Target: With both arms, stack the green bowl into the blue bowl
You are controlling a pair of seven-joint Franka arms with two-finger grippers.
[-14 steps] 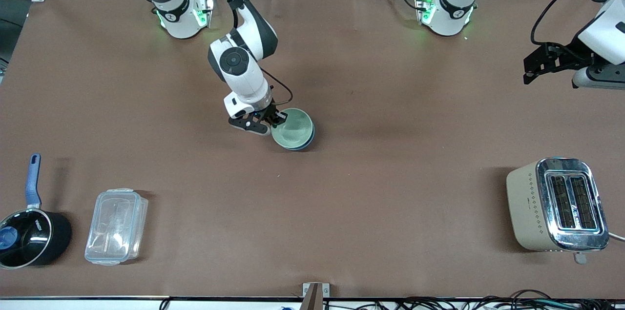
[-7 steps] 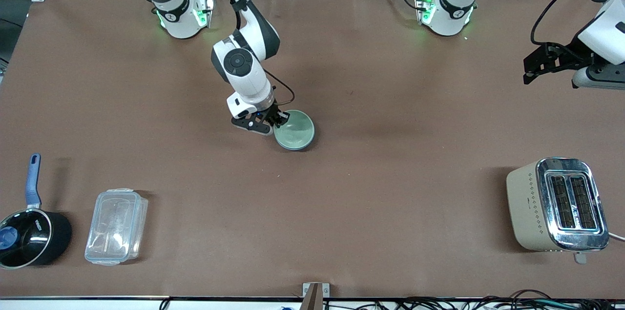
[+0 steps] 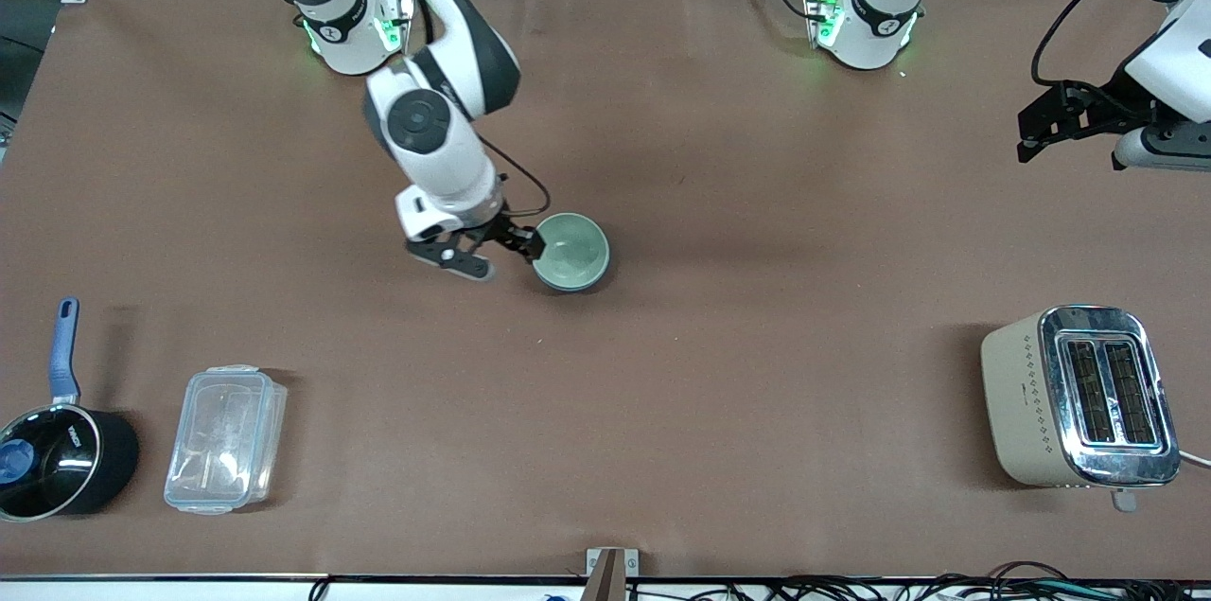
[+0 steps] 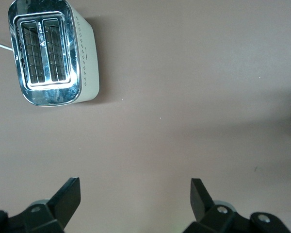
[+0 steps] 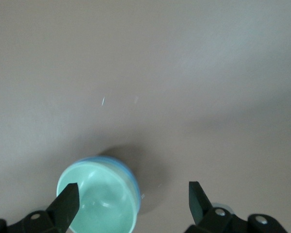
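Observation:
The green bowl (image 3: pixel 570 249) sits nested inside the blue bowl (image 3: pixel 591 279) near the table's middle; only a thin blue edge shows around it. Both show in the right wrist view, the green bowl (image 5: pixel 99 196) inside the blue rim (image 5: pixel 121 165). My right gripper (image 3: pixel 503 258) is open and empty, well above the table beside the bowls, toward the right arm's end; in its wrist view the gripper (image 5: pixel 132 200) has one finger over the bowl's rim. My left gripper (image 3: pixel 1039 123) is open and empty, raised at the left arm's end; in its wrist view (image 4: pixel 135 198) it spans bare table.
A cream and chrome toaster (image 3: pixel 1079 396) stands toward the left arm's end, also in the left wrist view (image 4: pixel 51 52). A black saucepan with a blue handle (image 3: pixel 57 450) and a clear plastic box (image 3: pixel 225 438) lie toward the right arm's end, near the front edge.
My right gripper has let go of the green bowl's rim, opened and drawn back toward the right arm's end. The green bowl settled into the blue bowl. The left arm barely moved.

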